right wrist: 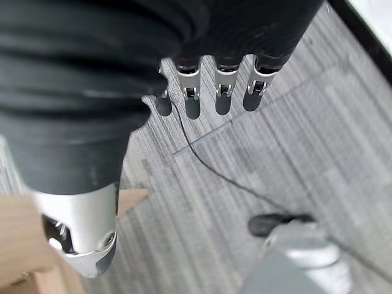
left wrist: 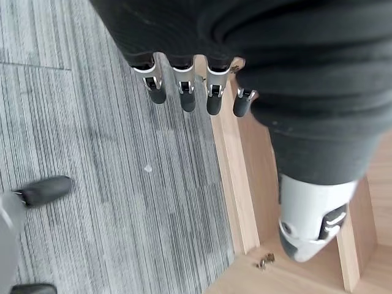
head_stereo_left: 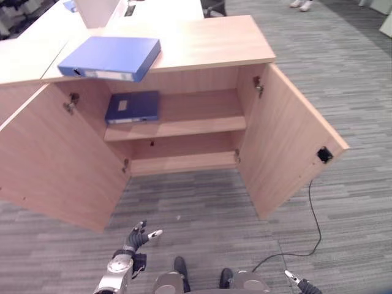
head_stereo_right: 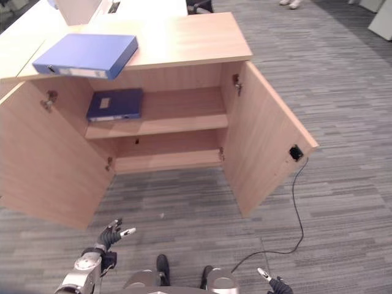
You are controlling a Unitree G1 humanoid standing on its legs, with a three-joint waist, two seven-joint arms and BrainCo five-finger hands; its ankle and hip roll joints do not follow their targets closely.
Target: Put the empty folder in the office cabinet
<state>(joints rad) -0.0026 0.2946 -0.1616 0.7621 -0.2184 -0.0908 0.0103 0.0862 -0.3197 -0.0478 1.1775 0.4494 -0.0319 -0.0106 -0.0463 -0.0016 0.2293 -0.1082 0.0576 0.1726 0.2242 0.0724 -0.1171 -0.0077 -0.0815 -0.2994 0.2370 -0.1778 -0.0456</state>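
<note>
Not started: light-blue box folder [head_stereo_left: 111, 57] is lying on top of the open wooden cabinet [head_stereo_left: 202, 41], untouched. Left hand [head_stereo_left: 136, 239] and right hand [right wrist: 214, 92] hanging low, fingers straight, holding nothing. Pick and shelving remaining.

Office interior: grey striped carpet tiles [head_stereo_left: 343, 73], a wooden storage cabinet [head_stereo_left: 202, 43] with both doors open, blue folders [head_stereo_left: 110, 57], and white desks [head_stereo_left: 153, 8] behind.

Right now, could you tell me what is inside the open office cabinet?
On the upper shelf of the cabinet a dark blue folder lies flat at the left. The lower shelf looks bare.
</note>
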